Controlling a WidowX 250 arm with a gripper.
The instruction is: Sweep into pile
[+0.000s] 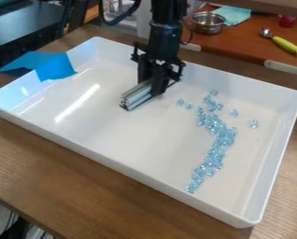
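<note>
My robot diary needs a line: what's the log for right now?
tool: holds metal bar | white tray: pale blue beads in loose curved band, few strays, not piled | bar apart from beads

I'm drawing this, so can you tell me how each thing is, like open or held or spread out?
Beads: in a long streak, a few loose, not one pile
Tray: right side up
End effector: closed on the bar
Bar: held, low in the tray
Tape: bent over the tray's rim
Pot: upright, no lid on
Spoon: lying down
</note>
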